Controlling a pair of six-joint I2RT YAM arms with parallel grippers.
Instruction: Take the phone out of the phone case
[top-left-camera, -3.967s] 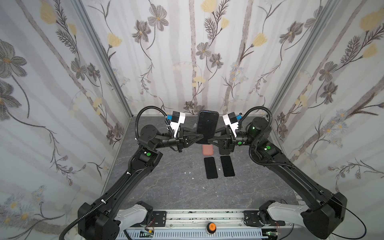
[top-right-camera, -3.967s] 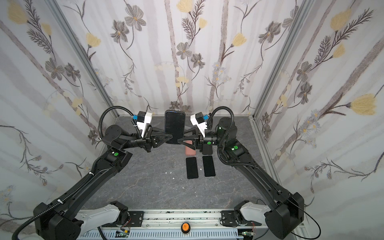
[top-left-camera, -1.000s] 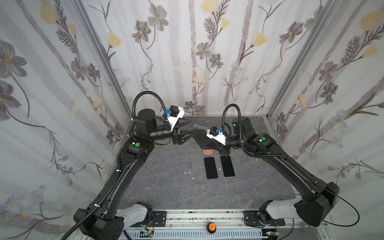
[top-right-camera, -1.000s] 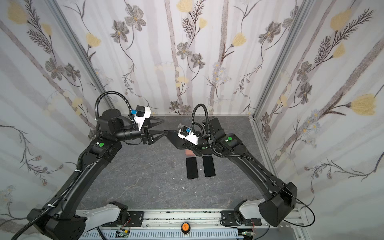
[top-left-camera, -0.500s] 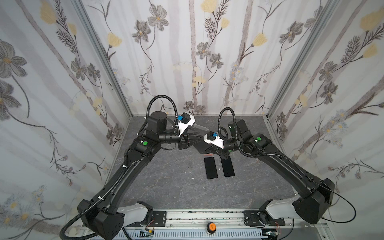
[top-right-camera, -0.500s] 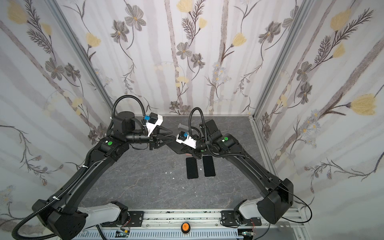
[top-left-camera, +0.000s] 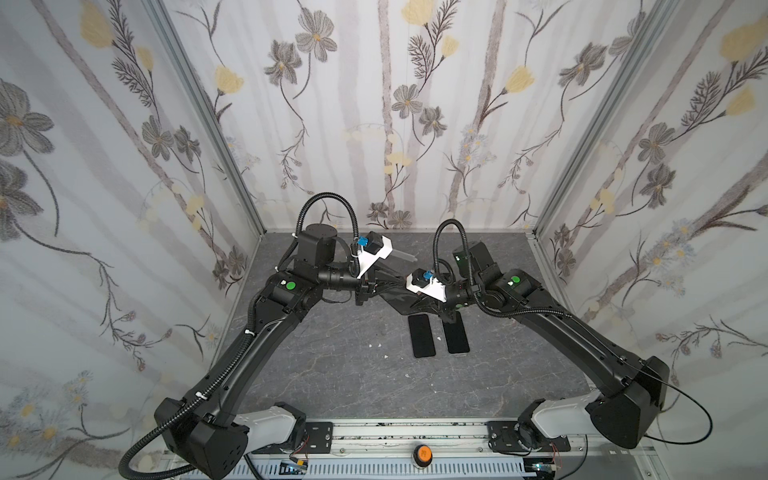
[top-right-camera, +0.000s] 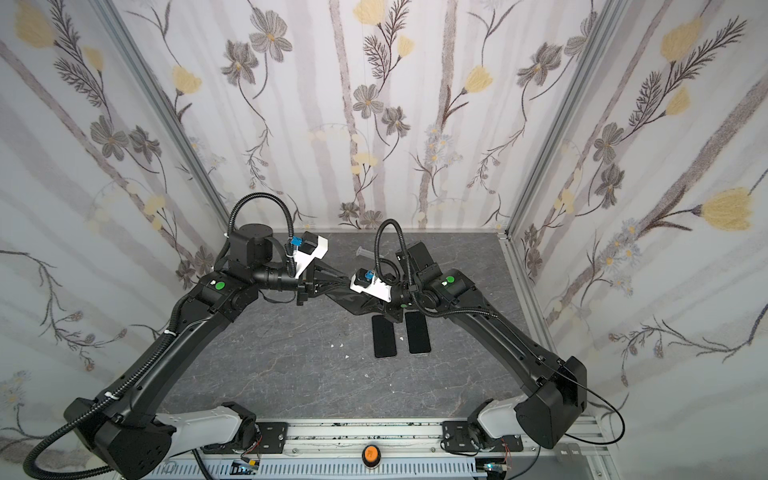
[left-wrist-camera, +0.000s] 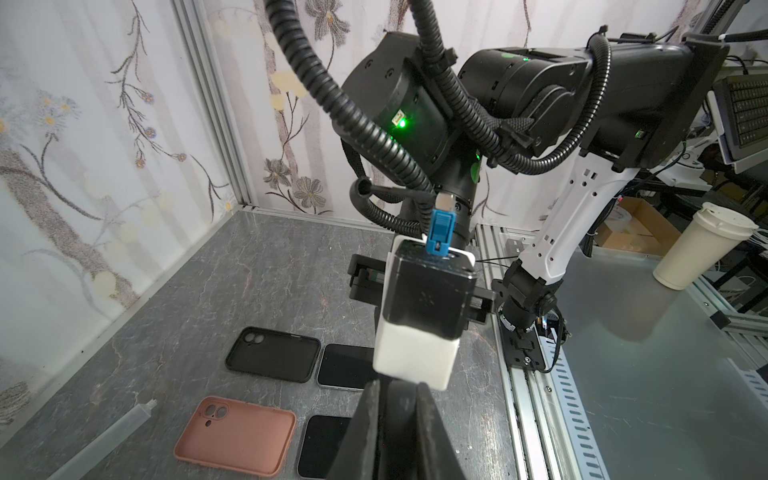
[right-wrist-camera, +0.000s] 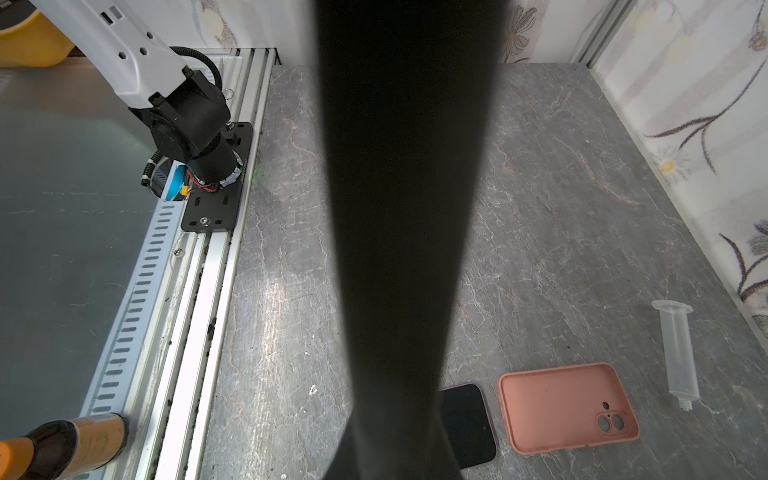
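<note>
While lifted clear of table (top-left-camera: 332, 374), bridges the two arms at back centre: cased phone (top-left-camera: 395, 300), near flat, long axis left-right in both top views, one end toward each gripper. Pinched on left end by left gripper (left-wrist-camera: 397, 395), fingers pressed onto it. Clamped on right end by right gripper (top-left-camera: 417, 302). Flat below: two bare phones (top-left-camera: 422, 336), pink case (left-wrist-camera: 237, 436) and black case (left-wrist-camera: 272, 353) just beside.

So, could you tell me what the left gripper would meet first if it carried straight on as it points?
Most likely the right arm's wrist camera: its white mount sits just beyond the left gripper, though depth is hard to judge.
</note>
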